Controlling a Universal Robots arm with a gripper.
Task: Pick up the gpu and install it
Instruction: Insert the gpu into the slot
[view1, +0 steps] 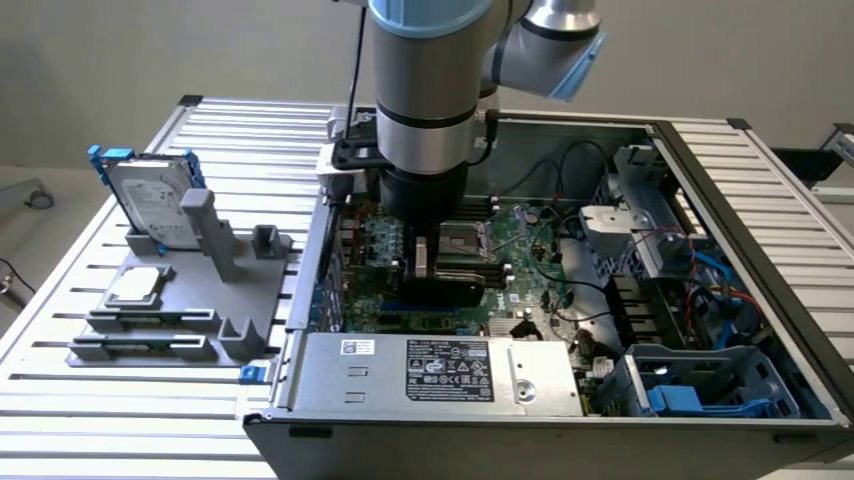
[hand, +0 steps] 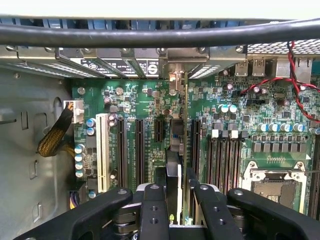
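The end effector (hand: 179, 200) is clamped on the gpu (hand: 176, 140), which hangs edge-on just below it. Its long axis runs parallel to the motherboard slots (hand: 140, 150).

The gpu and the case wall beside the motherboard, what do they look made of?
The gpu, held edge-on in the gripper, looks like mostly black plastic with a shiny metal end bracket. The case wall looks like dull grey sheet metal, going by its punched slots.

Robotics lab showing itself: industrial arm (view1: 424, 90) reaching over slatted aluminium table (view1: 134, 425), opened computer case (view1: 731, 178) lying there, grey parts fixture (view1: 147, 335) (hard drive (view1: 150, 195) standing in it) sitting beside.
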